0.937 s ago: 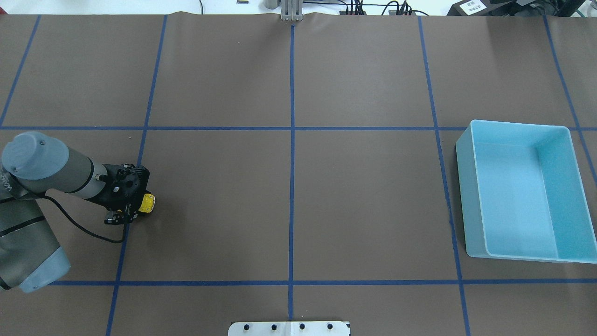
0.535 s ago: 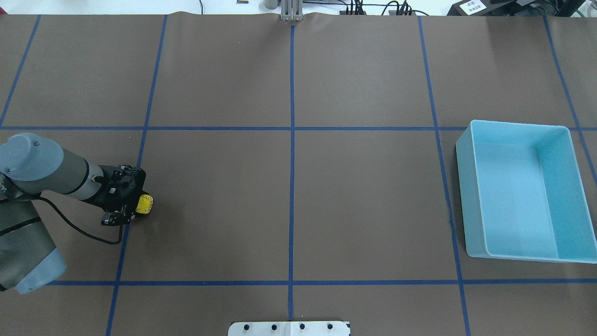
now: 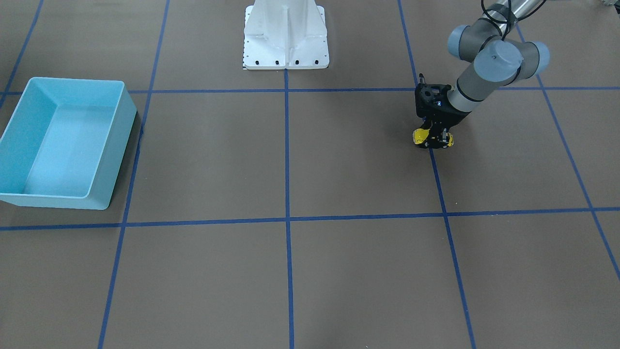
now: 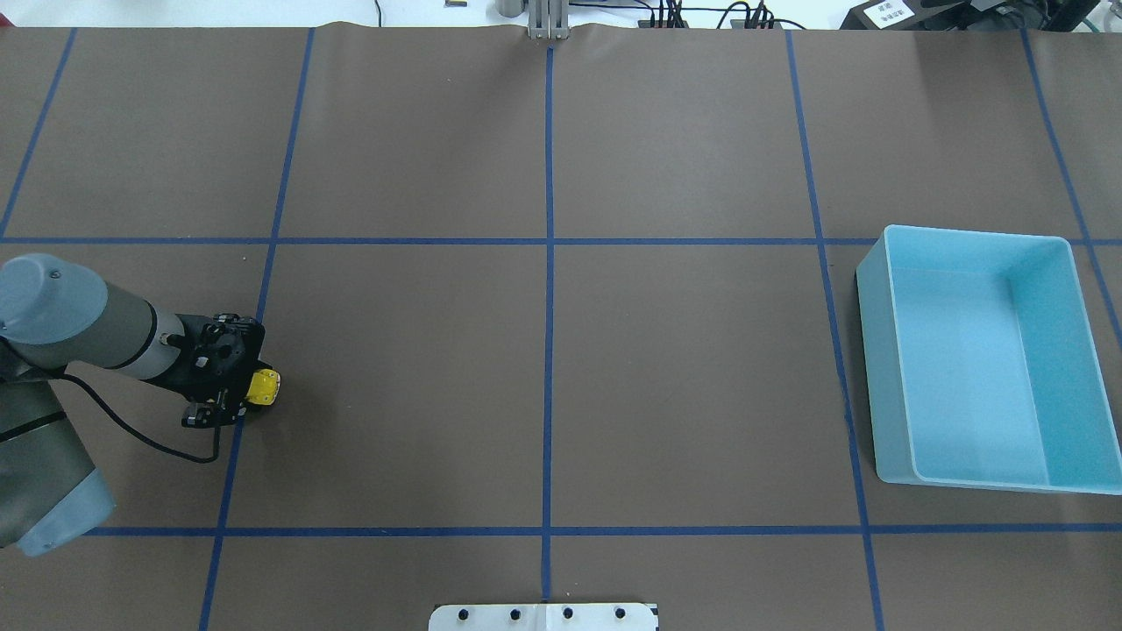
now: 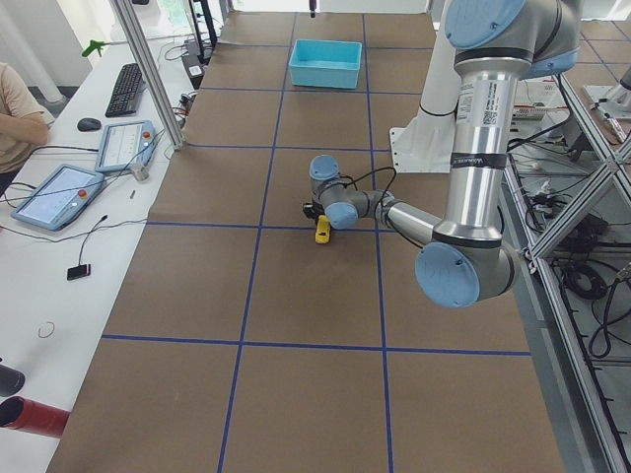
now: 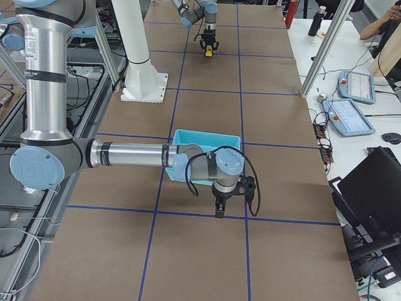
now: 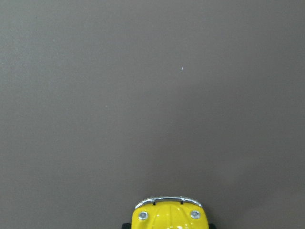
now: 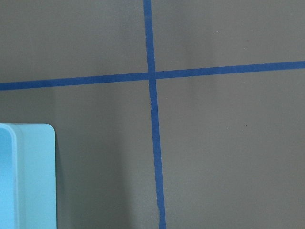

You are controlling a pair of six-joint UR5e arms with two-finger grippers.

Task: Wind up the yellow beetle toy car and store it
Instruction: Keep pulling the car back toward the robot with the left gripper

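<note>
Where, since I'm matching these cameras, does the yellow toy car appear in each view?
Front-facing: yellow beetle toy car, upper right.
Overhead: car, left, below mid-height.
Exterior left: car, centre.
Exterior right: car, top centre.
Left wrist: car, bottom centre.
Right wrist: not in it.
Shared landmark: blue bin, except left wrist.
</note>
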